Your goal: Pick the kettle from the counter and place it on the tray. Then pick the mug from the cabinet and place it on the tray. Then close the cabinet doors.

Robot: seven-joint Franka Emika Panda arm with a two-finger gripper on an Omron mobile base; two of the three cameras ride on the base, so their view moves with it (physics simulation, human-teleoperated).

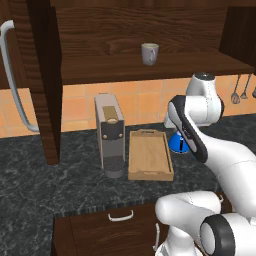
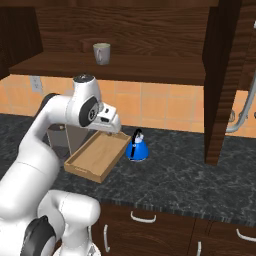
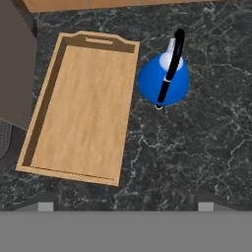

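From the left base view, the kettle (image 1: 178,142) sits on the counter (image 1: 45,175) just right of the tray (image 1: 150,155), mostly hidden behind the arm. The tray lies flat beside the coffee machine (image 1: 110,132). The mug (image 1: 149,53) stands upright on the shelf of the cabinet (image 1: 145,67), and one of the cabinet doors (image 1: 42,80) hangs open on the left.

Right base view: the blue kettle (image 2: 137,148) is just beside the tray (image 2: 97,155), not quite touching as far as I can tell. The mug (image 2: 101,53) is up on the shelf, and a door (image 2: 220,80) is swung open at right.

Hand view looks straight down: the tray (image 3: 81,108) on the left, the kettle (image 3: 163,78) next to its far corner, dark handle arching over the top. The gripper (image 3: 125,206) hovers above the counter with its jaws spread wide, gripping nothing.
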